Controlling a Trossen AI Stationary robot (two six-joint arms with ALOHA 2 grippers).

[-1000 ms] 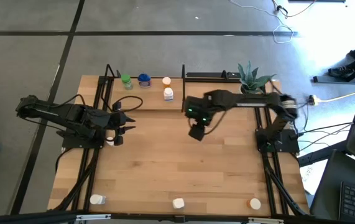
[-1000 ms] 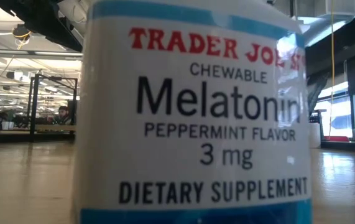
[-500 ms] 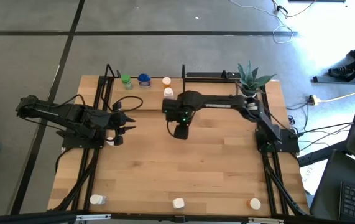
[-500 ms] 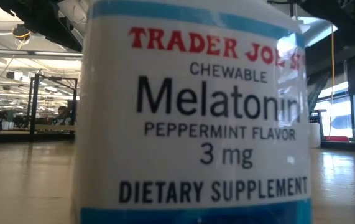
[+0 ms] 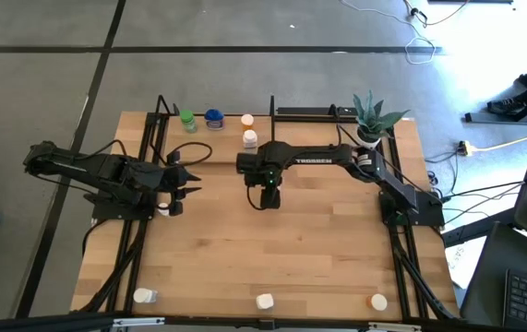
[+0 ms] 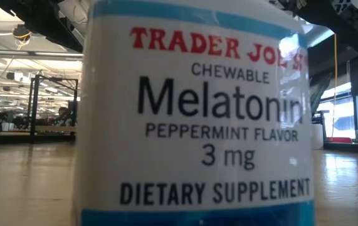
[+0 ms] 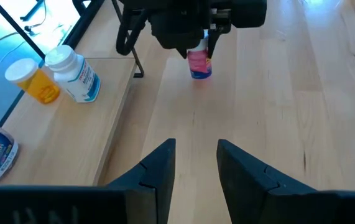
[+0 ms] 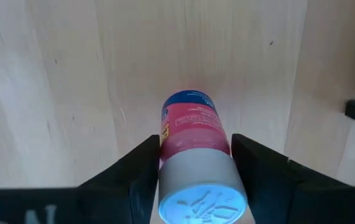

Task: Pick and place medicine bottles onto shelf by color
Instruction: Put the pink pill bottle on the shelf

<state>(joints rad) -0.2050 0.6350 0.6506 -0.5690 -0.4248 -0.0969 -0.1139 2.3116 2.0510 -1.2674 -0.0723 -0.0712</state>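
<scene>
A pink medicine bottle [image 8: 193,134] with a white cap stands upright between the fingers of my right gripper [image 8: 196,155], which points straight down over the table's middle [image 5: 268,196], just in front of the shelf [image 5: 217,152]. The left wrist view shows the same bottle [image 7: 200,64] under that gripper. On the shelf stand a green bottle [image 5: 187,120], a blue one [image 5: 214,118], an orange one [image 5: 247,120] and a white one [image 5: 250,139]. My left gripper [image 7: 196,158] waits open at the table's left [image 5: 187,190] with nothing between its fingers. My right gripper pinches the pink bottle by the sides of its white cap [image 8: 165,177] and its upper body, one finger [image 8: 143,168] on either side. The fingers come from above, pointing down. The bottle stands upright, its blue base [image 7: 201,74] down at the tabletop.
Three more bottles stand along the near edge [image 5: 143,296], [image 5: 264,301], [image 5: 377,301]; the middle one [image 6: 191,119] fills the low view. A small white bottle [image 5: 164,210] sits by the left arm. A potted plant [image 5: 372,115] stands at the far right. Black shelf posts [image 5: 272,129] rise near the right gripper.
My right gripper has gone toward the table's left edge and sunk toward the tabletop, rolling about its own axis as the arm stretched out. It now stands in front of the shelf's right end.
</scene>
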